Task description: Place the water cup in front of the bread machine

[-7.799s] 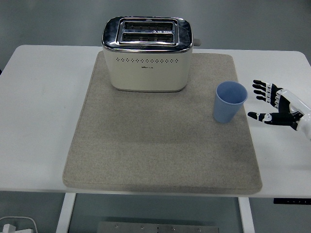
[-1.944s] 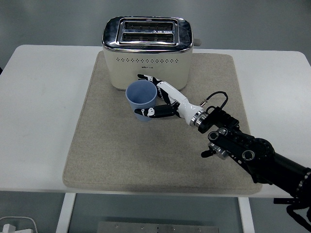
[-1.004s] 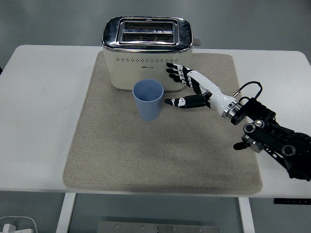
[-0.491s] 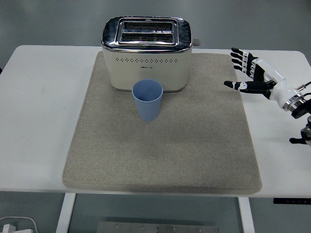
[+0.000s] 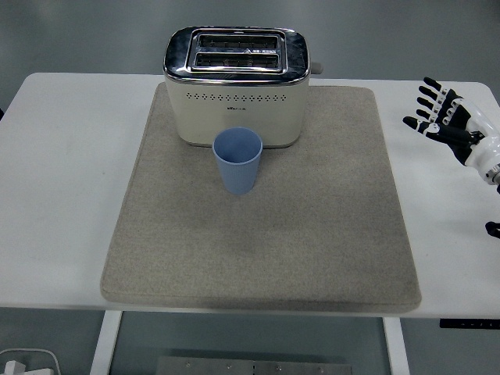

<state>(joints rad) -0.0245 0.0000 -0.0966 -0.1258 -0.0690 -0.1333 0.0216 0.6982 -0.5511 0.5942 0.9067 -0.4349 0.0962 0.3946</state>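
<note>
Cup (image 5: 238, 160) upright, empty | before toaster (image 5: 236, 87) | on mat (image 5: 312, 226)

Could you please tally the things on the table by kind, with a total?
Toaster: 1
Blue cup: 1
Grey mat: 1
Total: 3

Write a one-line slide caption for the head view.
Blue cup stands upright on the mat before the toaster; open right hand hovers at table's right edge.
</note>
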